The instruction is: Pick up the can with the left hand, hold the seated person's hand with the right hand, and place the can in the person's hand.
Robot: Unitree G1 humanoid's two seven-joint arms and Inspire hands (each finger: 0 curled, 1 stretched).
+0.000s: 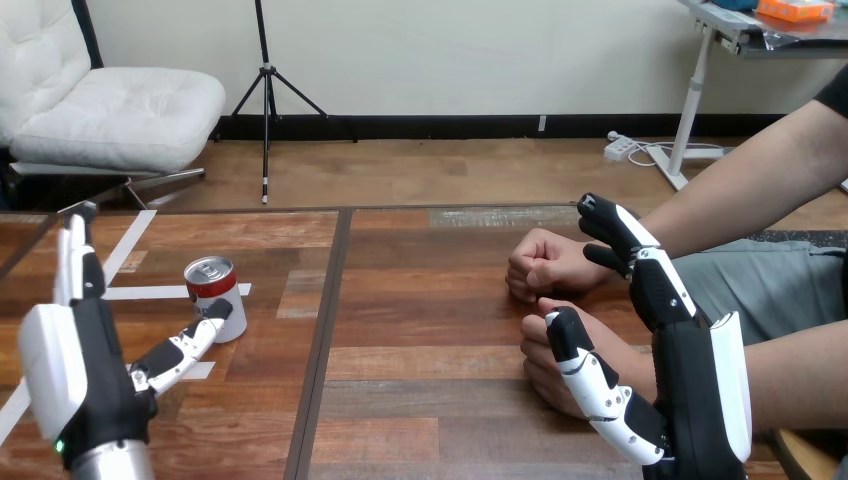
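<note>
A red and white can (211,296) with a silver top stands upright on the left half of the wooden table (420,330). My left hand (78,370) is open at the near left, fingers straight up, and its thumb (185,350) reaches out to the can's lower side. The person's two hands rest as fists on the right half: the farther one (543,264) and the nearer one (545,365). My right hand (695,385) is open beside the nearer fist. Its thumb (590,385) lies in front of that fist and its fingers (630,245) point up past the farther wrist, curled round nothing.
White tape strips (128,292) lie on the table's left part near the can. A dark seam (325,330) runs down the table between the can and the person's hands. The person's forearms come in from the right edge.
</note>
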